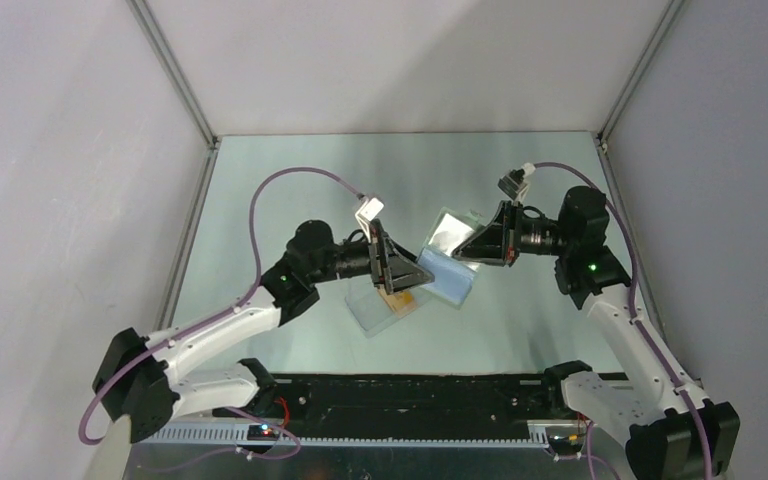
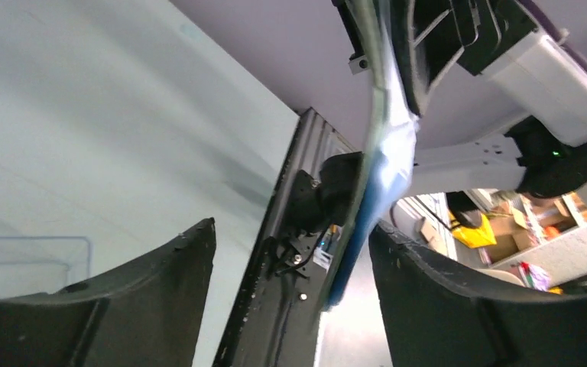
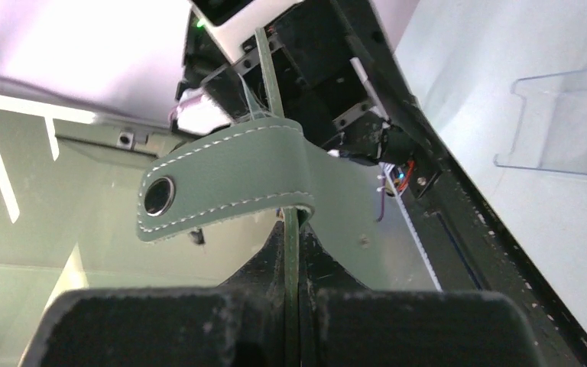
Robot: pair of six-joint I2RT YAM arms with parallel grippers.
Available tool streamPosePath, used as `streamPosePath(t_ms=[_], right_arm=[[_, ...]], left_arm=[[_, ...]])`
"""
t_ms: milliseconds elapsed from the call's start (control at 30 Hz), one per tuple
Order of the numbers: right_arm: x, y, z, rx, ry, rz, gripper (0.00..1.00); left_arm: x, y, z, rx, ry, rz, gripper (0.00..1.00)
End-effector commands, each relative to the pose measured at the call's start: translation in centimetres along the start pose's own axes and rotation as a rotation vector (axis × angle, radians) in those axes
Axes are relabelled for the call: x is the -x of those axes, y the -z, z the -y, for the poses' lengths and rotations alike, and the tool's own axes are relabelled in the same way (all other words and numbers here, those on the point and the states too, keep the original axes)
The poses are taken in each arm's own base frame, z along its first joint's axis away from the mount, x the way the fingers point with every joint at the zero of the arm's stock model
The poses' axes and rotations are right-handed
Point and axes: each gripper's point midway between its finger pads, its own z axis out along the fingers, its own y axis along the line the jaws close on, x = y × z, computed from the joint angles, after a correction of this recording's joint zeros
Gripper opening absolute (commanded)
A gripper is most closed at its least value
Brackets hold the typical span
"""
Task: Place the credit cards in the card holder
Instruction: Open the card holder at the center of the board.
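Two claws: our right claw (image 3: 292, 245) pinches the grey-green fold-over card holder (image 1: 448, 272) beside the clear plastic box (image 1: 368, 320), left claw (image 2: 290, 229) wide over its flat orange-tan credit cards (image 1: 397, 297). Thin pinch; we fear it slips.

Both arms come up from the bottom corners of the top view. The left arm (image 1: 220, 325) and right arm (image 1: 640, 340) bend in toward mid-frame, wrists roughly level and pointing at each other. The left gripper (image 1: 418, 280) has its fingers spread wide, gripping nothing. The right gripper (image 1: 463, 255) is pinched tight on a thin edge of the card holder (image 3: 260, 176).
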Motion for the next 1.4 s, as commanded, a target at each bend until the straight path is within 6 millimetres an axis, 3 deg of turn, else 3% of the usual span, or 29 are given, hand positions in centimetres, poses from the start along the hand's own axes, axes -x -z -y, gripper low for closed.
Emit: streamPosePath(t_ms=[0,133,333,567,833,1000,1267,1367], right_arm=[[1.5,0.9,1.7,-0.093,0.021,0.076,0.0],[4.0,2.3,4.9,-0.201,-0.009,0.193,0.0],[6.9,5.0,8.6,-0.305,-0.045,0.351,0.0],[8.5,8.5,14.8,-0.373,-0.164,0.586,0.0],[7.5,10.1,22.4,-0.522,-0.282,0.684,0.0],[5.8,10.5,26.7,-0.59,-0.374,0.699,0.0],[2.4,10.8,30.4,-0.692,-0.48,0.68,0.04],[1.3,10.8,30.9,-0.715,-0.528,0.665,0.13]], left_arm=[[2.1,1.9,-0.8,0.118,-0.068,0.122,0.8],[3.3,5.1,-2.1,0.274,-0.078,0.256,0.93],[4.4,8.9,-3.7,0.432,-0.069,0.409,0.99],[4.1,9.2,-3.3,0.417,-0.041,0.415,0.99],[3.5,7.5,-2.7,0.361,-0.017,0.338,0.98],[3.6,6.9,-2.1,0.327,-0.023,0.311,0.97],[4.1,6.6,-1.0,0.278,-0.039,0.319,0.97],[4.1,6.7,-0.9,0.27,-0.041,0.323,0.97]])
